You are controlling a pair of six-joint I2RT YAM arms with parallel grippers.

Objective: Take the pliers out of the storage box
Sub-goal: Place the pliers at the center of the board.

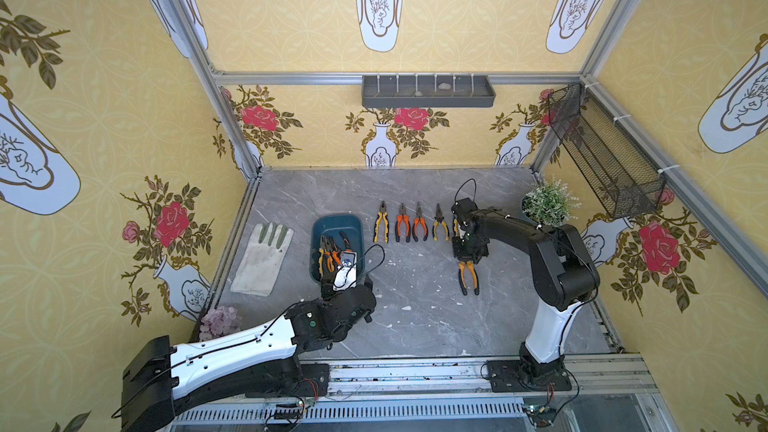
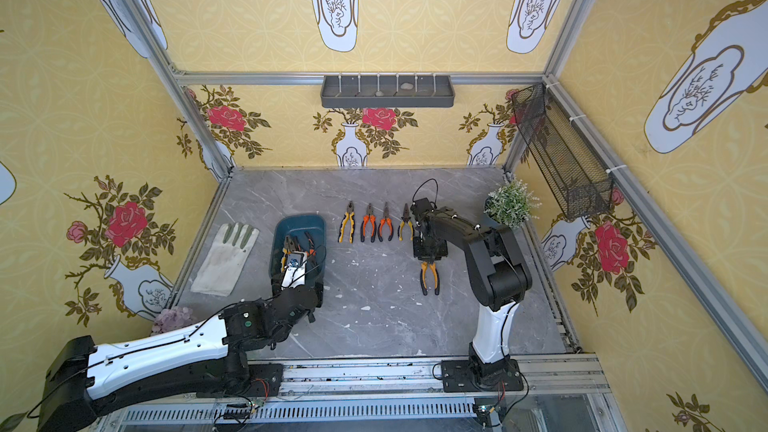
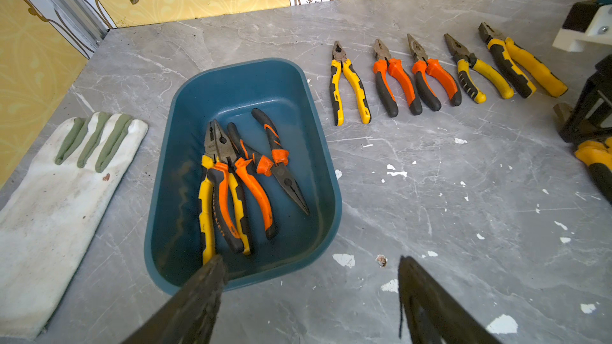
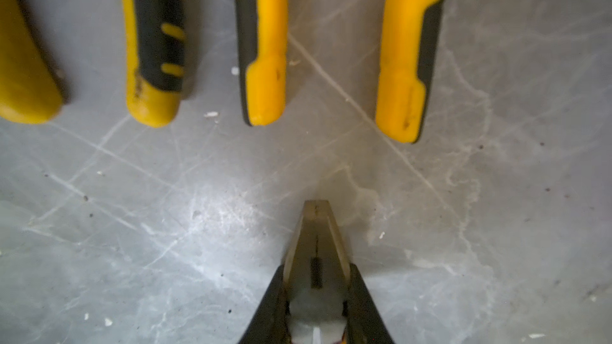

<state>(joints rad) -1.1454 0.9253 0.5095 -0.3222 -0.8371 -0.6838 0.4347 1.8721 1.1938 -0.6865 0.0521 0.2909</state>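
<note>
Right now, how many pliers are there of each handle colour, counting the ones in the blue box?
Yellow-handled pliers: 5 (1 in the storage box, 1 in the right fingers)
Orange-handled pliers: 4 (2 in the storage box)
Total: 9

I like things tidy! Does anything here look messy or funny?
Yes. The three pliers in the storage box lie jumbled together, and the orange needle-nose pliers point the opposite way. The tabletop also has white chipped spots.
</note>
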